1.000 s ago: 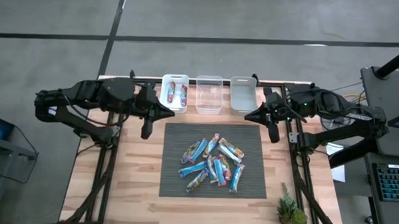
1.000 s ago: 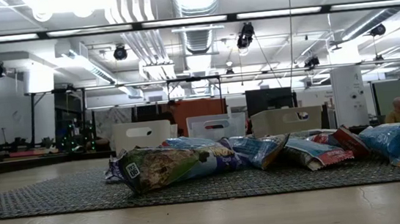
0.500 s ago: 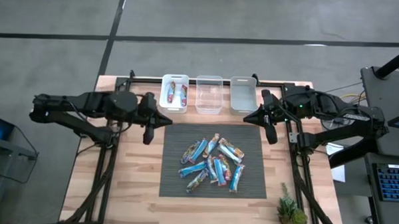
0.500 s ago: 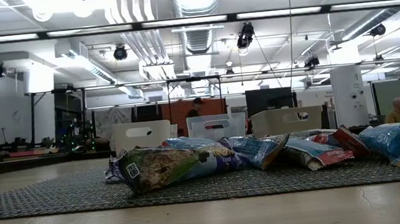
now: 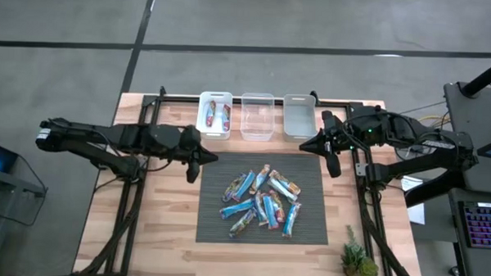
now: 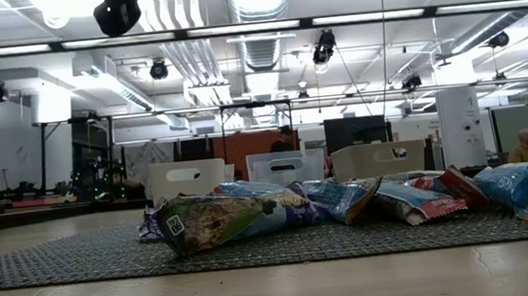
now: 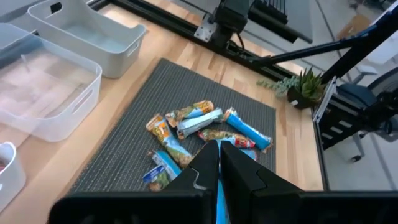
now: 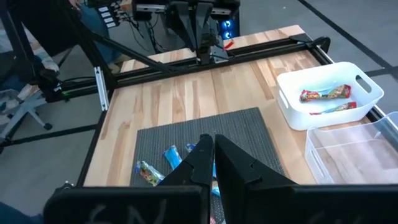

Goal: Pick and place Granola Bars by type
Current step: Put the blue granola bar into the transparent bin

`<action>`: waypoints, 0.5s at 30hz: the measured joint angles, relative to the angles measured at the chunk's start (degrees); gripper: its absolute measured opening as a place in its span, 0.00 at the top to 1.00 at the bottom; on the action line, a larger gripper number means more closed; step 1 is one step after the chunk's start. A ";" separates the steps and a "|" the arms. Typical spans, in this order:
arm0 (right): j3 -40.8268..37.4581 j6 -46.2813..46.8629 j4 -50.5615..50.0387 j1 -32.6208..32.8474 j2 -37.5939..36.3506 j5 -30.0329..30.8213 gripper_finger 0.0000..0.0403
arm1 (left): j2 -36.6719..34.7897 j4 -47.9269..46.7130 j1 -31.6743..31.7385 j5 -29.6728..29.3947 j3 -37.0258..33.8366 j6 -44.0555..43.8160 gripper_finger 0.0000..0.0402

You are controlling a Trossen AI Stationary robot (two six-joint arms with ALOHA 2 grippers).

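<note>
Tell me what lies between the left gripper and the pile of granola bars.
Only bare dark mat, seen from the high view: the left gripper hangs at the mat's left edge, with nothing between it and the granola bars.

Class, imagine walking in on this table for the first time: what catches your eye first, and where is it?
A heap of blue granola bars lies mid-mat on the dark mat. Behind it stand three bins; only the left white bin holds two red bars. The left pincer hangs shut by the mat's left edge, the right pincer shut by its right.
</note>
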 joint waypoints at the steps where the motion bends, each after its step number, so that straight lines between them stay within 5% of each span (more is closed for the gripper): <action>1: 0.00 0.00 0.00 0.00 0.02 0.00 0.98 | 0.00 0.51 0.00 -0.01 -0.16 -0.01 1.00; 15: -0.01 0.44 -0.02 0.00 0.02 0.01 0.98 | 0.04 1.26 0.00 -0.07 0.78 -0.53 0.92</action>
